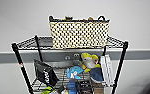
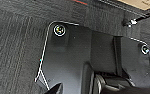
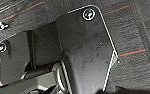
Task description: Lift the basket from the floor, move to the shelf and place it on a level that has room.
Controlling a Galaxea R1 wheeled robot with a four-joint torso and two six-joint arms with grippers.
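A rectangular woven basket (image 1: 79,34) with a cream-and-dark checkered weave sits upright on the top level (image 1: 42,42) of a tall black wire shelf (image 1: 21,65). Its long side faces the camera, and it rests roughly in the middle of the tier, with bare wire grid visible on both sides. Small dark handles rise at each end of its rim, and bits of yellow-green and orange-brown toys peek just above the rim. The shelf stands against a pale wall, with black corner posts running down from the top tier. The floor (image 2: 13,50) is dark grey-black carpet with a faint striped texture and thin red lines.
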